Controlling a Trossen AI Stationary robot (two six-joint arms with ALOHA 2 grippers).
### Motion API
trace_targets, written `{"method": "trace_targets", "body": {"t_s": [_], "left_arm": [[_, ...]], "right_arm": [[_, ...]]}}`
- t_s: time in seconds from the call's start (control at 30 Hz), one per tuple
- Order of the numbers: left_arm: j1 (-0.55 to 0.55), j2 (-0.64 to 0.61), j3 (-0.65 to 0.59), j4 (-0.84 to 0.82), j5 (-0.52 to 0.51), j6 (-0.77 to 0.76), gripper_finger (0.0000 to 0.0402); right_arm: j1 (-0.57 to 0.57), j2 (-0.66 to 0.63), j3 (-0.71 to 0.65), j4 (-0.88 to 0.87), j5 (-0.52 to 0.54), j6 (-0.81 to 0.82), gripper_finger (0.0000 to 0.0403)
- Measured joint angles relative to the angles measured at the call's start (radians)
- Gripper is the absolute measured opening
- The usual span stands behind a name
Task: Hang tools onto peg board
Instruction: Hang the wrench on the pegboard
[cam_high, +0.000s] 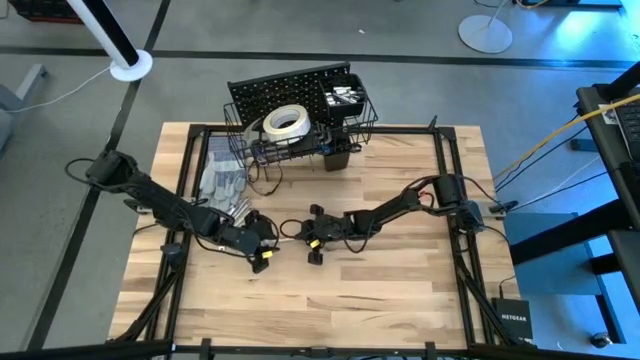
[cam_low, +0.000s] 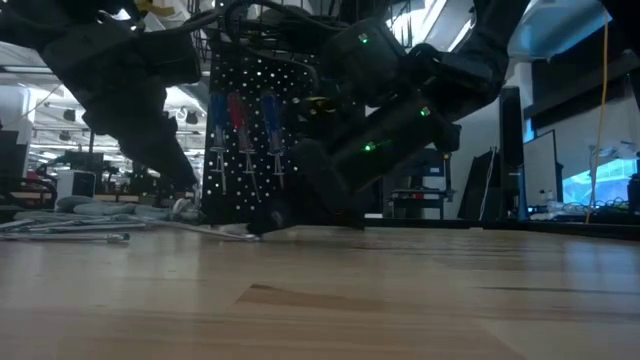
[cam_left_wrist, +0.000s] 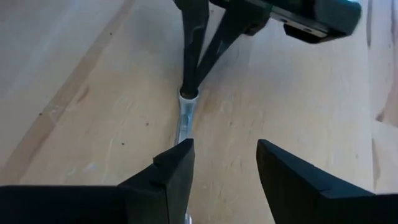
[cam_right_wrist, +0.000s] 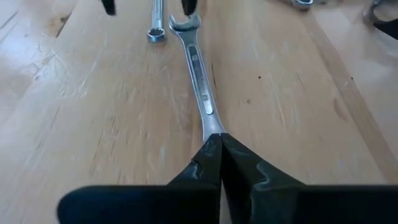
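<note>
A silver wrench lies flat on the wooden table, its open jaw pointing toward my left gripper. My right gripper is shut on the wrench's other end, at the table's middle. My left gripper stands open over the open-jaw end, with one finger above the shaft; whether that finger touches it I cannot tell. A second wrench's ring end lies beside it. The black peg board stands at the far edge with screwdrivers hanging on it and a white tape roll in its basket. My right gripper pinches the wrench's shaft at the end opposite the open jaw between its two fingertips. The fingers slant down from the table's right side and lie along the wrench. The wrench lies flat on the table.
Grey gloves and more silver tools lie at the table's left, behind my left arm. A black cup and a wire basket hang on the board. Bare wood stretches along the near half of the table.
</note>
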Motion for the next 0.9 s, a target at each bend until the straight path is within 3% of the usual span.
{"method": "trace_targets", "body": {"t_s": [0.57,0.67,0.83,0.9], "left_arm": [[0.109,0.2,0.006,-0.034,0.067,0.086,0.0164],[0.109,0.2,0.005,-0.037,0.073,0.107,0.0135],[0.108,0.201,0.005,-0.032,0.1,0.11,0.0031],[0.109,0.201,0.004,-0.03,0.106,0.096,0.0029]], "right_arm": [[0.0,0.006,-0.003,-0.012,-0.001,-0.018,0.0005],[0.0,0.006,-0.004,-0.012,-0.001,-0.018,0.0005],[0.0,0.006,-0.004,-0.007,0.007,0.027,0.0012],[-0.001,0.0,-0.005,-0.01,-0.001,0.035,0.0018]]}}
